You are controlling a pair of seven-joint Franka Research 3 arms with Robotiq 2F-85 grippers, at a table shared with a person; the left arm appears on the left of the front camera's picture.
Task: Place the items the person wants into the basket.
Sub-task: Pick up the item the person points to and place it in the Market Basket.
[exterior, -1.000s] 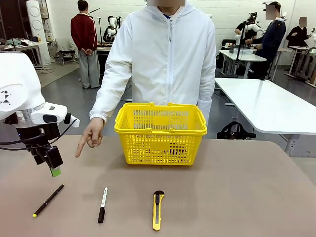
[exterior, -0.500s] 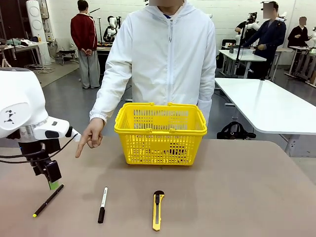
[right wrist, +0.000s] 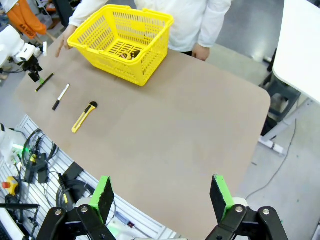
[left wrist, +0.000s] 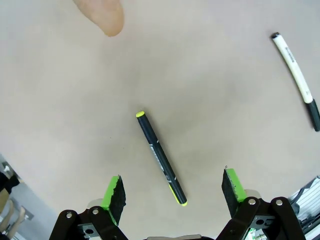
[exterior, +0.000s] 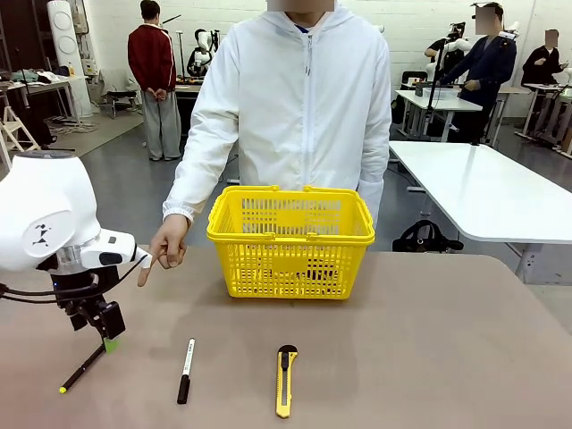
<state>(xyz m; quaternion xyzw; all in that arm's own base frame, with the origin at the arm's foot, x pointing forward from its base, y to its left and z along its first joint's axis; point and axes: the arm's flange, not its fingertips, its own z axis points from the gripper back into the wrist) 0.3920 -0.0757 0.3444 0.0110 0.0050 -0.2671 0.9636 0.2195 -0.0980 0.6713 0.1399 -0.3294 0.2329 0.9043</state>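
Left gripper [exterior: 105, 338] low over the pen [exterior: 82, 368] at the table's [exterior: 429, 340] near-left corner, jaws spread wide, nothing held. In the left wrist view the pen [left wrist: 161, 158] lies flat and slanted between the two green pads [left wrist: 113, 192], one end nearly level with them, the other reaching up the picture; pads well clear of the barrel on both sides. Person's hand [exterior: 164, 247] points a finger down toward that side of the table, fingertip [left wrist: 101, 13] near but apart from the pen, so the pen reads as the wanted item. Step in hand, as I judge it: close on the pen. To do it well, go straight down until the pads bracket the barrel near its middle, turning the wrist so the jaws shut across the barrel rather than along it; a thin pen on a flat top can roll or skid, so close slowly and keep the pads low, almost on the table. Marker [exterior: 185, 369] and knife [exterior: 285, 380] lie to the right; leave them. Basket [exterior: 290, 239] stands mid-table, something dark inside, not identifiable. Right gripper [right wrist: 161, 197] hangs high above the table, jaws wide, empty.
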